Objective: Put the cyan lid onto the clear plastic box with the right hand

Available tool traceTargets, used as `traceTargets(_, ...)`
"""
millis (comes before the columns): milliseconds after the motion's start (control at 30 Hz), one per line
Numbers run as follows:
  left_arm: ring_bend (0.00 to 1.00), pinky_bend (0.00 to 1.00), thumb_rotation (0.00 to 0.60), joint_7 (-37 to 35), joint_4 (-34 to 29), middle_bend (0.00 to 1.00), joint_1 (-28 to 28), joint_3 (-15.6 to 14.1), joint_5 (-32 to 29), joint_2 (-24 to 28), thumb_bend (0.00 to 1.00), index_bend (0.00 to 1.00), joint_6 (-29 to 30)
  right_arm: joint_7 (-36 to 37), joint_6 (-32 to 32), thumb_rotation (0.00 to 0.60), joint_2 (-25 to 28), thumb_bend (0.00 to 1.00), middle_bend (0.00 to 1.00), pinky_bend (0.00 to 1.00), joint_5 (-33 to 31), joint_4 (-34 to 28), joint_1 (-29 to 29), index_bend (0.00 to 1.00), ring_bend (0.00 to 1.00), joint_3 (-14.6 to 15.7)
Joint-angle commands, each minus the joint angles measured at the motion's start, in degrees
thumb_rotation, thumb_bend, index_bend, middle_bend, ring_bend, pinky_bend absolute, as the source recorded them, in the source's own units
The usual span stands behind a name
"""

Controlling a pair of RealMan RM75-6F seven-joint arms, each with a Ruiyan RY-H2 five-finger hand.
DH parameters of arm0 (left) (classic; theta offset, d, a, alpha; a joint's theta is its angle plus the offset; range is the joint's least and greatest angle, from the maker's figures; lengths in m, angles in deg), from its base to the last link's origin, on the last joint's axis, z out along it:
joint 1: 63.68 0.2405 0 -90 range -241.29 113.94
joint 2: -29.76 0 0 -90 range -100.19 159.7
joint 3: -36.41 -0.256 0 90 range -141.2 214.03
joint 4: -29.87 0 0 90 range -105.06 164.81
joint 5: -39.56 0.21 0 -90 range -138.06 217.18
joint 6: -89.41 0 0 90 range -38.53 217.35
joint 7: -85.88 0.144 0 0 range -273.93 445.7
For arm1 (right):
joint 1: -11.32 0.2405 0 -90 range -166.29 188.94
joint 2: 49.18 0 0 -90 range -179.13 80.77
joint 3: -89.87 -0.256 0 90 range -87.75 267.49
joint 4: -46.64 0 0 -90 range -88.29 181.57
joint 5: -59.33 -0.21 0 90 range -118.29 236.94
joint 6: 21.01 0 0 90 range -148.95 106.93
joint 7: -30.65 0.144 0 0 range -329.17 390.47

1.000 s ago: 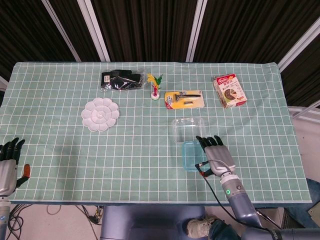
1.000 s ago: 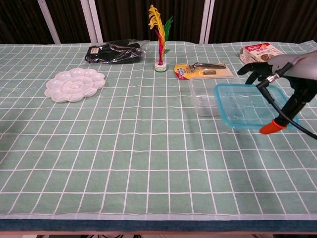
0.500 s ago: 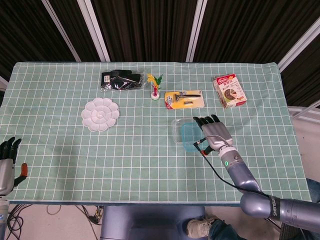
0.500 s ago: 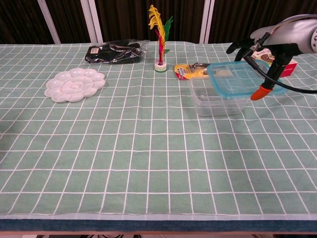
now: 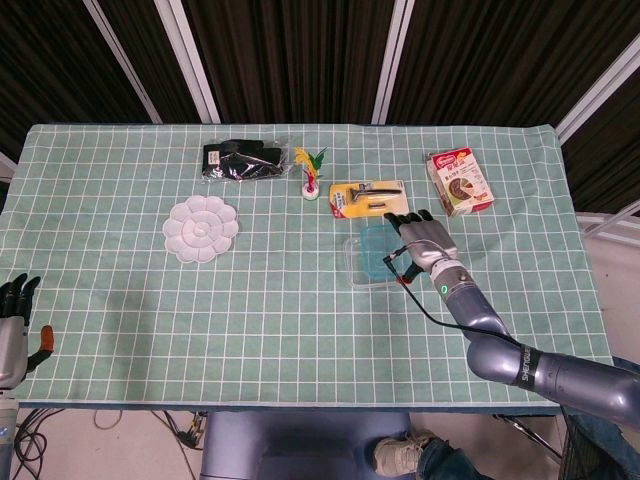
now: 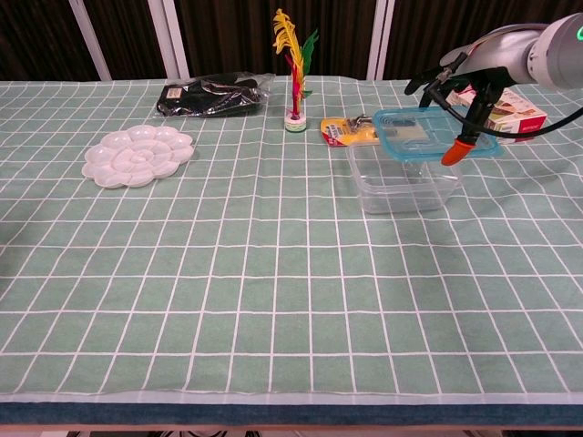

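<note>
Setting: dark slatted panels behind a bench (image 5: 120,300) covered in green checked cloth
Right hand: right hand (image 5: 425,242) holds the cyan lid (image 6: 428,133) aloft, fingers over its top and the orange-tipped thumb (image 6: 455,150) over the outside of its near edge
Lid: roughly level, above the clear plastic box (image 6: 401,179) and apart from its rim, seemingly offset toward the far right corner
Box: open, sitting near the bench's right half, just in front of a yellow carded tool pack (image 5: 369,198)
Left hand: left hand (image 5: 12,325) at the near left edge, fingers straight and slightly apart, holding nothing
Bystanders: white flower-shaped palette (image 5: 201,228), black pouch (image 5: 240,161), feather shuttlecock (image 6: 293,64), red snack box (image 5: 460,183)
Step in hand: aligning lid over box
Doing it well: likely square the corners first, keep it flat, lower evenly, then let go
</note>
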Motion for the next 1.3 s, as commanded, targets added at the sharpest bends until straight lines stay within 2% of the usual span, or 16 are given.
traceTargets(33, 0.00, 0.00, 0.600, 0.04, -0.05, 0.00, -0.04, 0.00, -0.10, 0.03, 0.53, 0.06, -0.09, 1.03, 0.09, 0.600, -1.10, 0.38, 0.43, 0.00, -0.27, 1.06, 0.69, 0.00, 0.12, 0.76)
traceTargets(533, 0.00, 0.00, 0.600, -0.18, -0.59, 0.00, -0.16, 0.01, -0.86, 0.44, 0.53, 0.06, -0.61, 2.44, 3.68, 0.600, -5.48, 0.38, 0.43, 0.00, 0.95, 2.72, 2.86, 0.00, 0.12, 3.62)
traceTargets(1300, 0.00, 0.00, 0.600, -0.01, -0.84, 0.00, -0.32, -0.02, -1.18, 0.51, 0.53, 0.06, -0.61, 3.58, 5.47, 0.600, -7.59, 0.38, 0.43, 0.00, 1.78, 3.83, 4.11, 0.00, 0.12, 5.14)
